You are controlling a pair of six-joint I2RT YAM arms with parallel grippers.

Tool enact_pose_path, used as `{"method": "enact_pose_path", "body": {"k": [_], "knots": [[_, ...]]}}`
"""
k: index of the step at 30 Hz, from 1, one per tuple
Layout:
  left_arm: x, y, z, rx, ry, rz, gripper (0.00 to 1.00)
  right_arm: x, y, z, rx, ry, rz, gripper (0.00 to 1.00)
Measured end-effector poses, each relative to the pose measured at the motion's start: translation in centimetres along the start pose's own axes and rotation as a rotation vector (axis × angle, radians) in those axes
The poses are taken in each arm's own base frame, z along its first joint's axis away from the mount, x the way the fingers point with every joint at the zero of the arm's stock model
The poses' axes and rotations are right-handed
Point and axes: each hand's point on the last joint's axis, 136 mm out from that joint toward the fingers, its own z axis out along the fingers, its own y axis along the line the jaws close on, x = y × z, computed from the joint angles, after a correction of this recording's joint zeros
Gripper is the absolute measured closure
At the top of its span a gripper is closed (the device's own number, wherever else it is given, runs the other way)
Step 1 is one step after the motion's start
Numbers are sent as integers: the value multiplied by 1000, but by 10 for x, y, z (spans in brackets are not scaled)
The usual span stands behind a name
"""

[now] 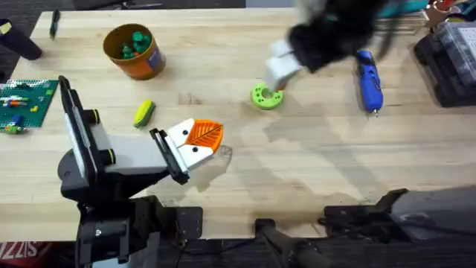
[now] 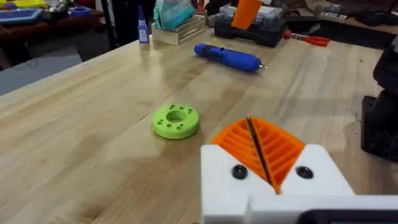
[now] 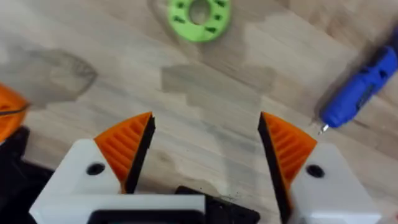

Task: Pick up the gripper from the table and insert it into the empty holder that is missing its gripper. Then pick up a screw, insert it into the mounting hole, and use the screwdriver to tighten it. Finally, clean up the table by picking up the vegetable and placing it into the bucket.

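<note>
Screwdriver is lying on the table's far right, long axis running near-to-far, bit nearest. Right gripper is hovering spread just left of it, nearest. Left gripper is sitting pressed together, mid-table.

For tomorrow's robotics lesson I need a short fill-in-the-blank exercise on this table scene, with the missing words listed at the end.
1. The blue screwdriver lies on the ____.
2. The green disc has a round ____ in its middle.
3. The right gripper has its orange pads standing ____.
4. The yellow vegetable lies outside the orange ____.

Missing words: table; hole; apart; bucket
</note>
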Motion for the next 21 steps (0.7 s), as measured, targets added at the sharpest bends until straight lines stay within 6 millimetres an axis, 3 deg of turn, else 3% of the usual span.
{"method": "enact_pose_path", "body": {"k": [5,10,17,18,21], "knots": [[0,0,0,0,0,0,999,31,-60,10,42,-45,243,7],[0,0,0,0,0,0,999,56,-112,33,63,-4,443,7],[0,0,0,0,0,0,999,52,-178,57,72,-29,537,8],[0,0,0,0,0,0,999,47,-204,67,89,-52,542,8],[0,0,0,0,0,0,999,41,-230,77,112,-87,542,8]]}}
